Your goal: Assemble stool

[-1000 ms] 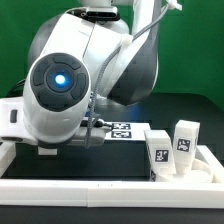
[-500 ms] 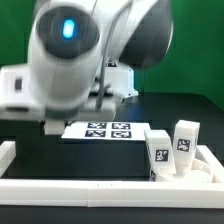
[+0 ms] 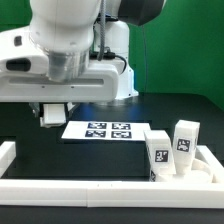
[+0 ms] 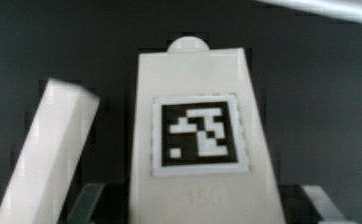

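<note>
In the wrist view a white stool leg (image 4: 196, 150) with a black-and-white tag lies lengthwise between my gripper's (image 4: 204, 205) two fingers (image 4: 96, 203), its rounded pin pointing away. The fingers sit close on either side of its thick end and hold it. In the exterior view the gripper (image 3: 55, 114) hangs low over the black table, at the exterior view's left of the marker board (image 3: 104, 130). Two more tagged legs (image 3: 157, 153) (image 3: 184, 144) stand upright at the exterior view's right. The round seat is in view there too.
A slanted white piece (image 4: 53, 150) lies beside the held leg in the wrist view; I cannot tell what it is. A white frame rail (image 3: 90, 186) runs along the table's front and up both sides. The robot's white base (image 3: 105, 75) stands behind the board.
The arm has swung from a low, forward-tilted pose to an upright one. The gripper has moved upward. The two upright legs have not moved.
</note>
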Robot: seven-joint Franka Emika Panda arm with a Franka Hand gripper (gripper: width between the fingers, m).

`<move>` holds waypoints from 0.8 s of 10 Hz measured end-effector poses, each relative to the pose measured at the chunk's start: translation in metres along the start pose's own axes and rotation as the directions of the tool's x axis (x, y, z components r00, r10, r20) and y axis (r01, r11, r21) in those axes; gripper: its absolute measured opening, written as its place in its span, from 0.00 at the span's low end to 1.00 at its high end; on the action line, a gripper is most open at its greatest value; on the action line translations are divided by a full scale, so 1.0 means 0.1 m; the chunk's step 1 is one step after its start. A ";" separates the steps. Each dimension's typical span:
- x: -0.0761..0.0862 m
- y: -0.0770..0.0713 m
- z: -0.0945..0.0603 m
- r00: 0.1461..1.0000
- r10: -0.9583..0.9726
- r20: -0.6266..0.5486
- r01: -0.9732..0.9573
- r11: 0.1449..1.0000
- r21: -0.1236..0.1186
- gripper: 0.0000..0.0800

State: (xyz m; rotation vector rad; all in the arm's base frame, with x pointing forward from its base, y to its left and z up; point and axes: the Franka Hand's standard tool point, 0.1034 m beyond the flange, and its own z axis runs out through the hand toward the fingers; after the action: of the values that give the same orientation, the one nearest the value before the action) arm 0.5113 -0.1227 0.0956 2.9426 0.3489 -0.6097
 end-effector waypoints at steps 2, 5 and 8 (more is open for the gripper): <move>0.04 -0.33 -0.49 0.988 0.010 -0.152 -0.009 1.000 0.003 0.42; 0.34 -0.56 -0.97 0.928 -0.016 -0.373 -0.002 0.999 -0.048 0.42; 0.37 -0.55 -1.00 0.842 -0.005 -0.539 -0.036 0.997 -0.065 0.42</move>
State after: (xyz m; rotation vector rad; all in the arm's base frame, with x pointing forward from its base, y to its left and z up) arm 0.5687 -0.0460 0.1685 2.9857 0.3825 0.2548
